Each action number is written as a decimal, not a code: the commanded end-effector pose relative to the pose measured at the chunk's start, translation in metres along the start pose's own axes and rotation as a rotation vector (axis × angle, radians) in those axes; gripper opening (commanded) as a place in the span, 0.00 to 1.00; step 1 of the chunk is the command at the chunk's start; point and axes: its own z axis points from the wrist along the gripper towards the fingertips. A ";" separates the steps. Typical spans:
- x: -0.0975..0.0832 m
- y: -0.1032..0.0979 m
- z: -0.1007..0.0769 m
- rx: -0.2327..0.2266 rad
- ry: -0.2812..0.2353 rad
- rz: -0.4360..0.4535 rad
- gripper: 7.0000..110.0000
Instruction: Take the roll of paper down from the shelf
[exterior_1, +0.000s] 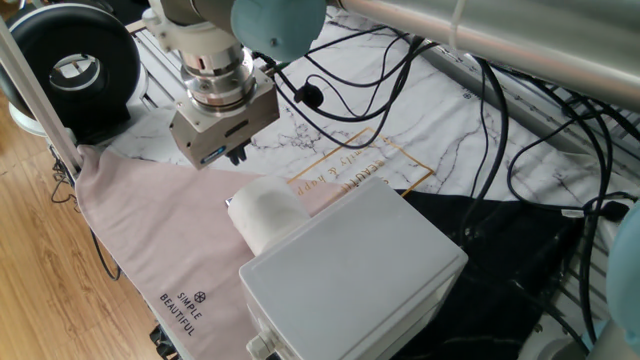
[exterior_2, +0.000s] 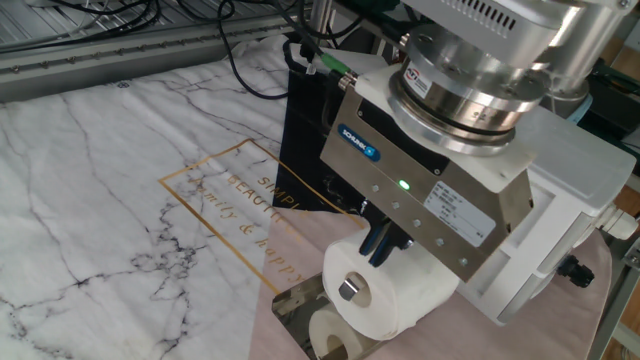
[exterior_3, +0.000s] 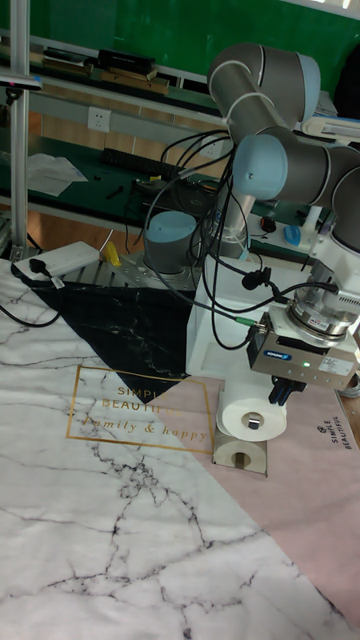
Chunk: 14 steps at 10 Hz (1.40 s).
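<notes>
My claw (exterior_2: 385, 240) hangs just above the roll of paper (exterior_2: 385, 290); I cannot tell whether its fingers are apart or together. The roll sits over the chrome shelf (exterior_2: 295, 315), against the grey box (exterior_1: 350, 275). Beneath, I see the surface (exterior_2: 110, 200) covered in marble-print, pink (exterior_1: 150, 235) and black cloth (exterior_3: 130, 320), with cables (exterior_1: 530, 130) behind and a green wall (exterior_3: 120, 30) beyond

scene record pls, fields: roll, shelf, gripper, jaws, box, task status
roll: roll of paper on its peg, white, core end facing camera
shelf: shelf below roll, mirrors it
gripper: gripper just above roll, contact unclear
jaws: dark, mostly hidden; opening unclear
box: pale grey box behind roll
task status: roll not yet taken down
</notes>
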 end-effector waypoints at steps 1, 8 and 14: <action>-0.008 0.000 -0.001 -0.005 -0.032 0.030 0.00; 0.050 0.020 -0.015 -0.078 -0.007 0.025 0.00; 0.037 0.007 0.024 -0.030 0.005 0.038 0.79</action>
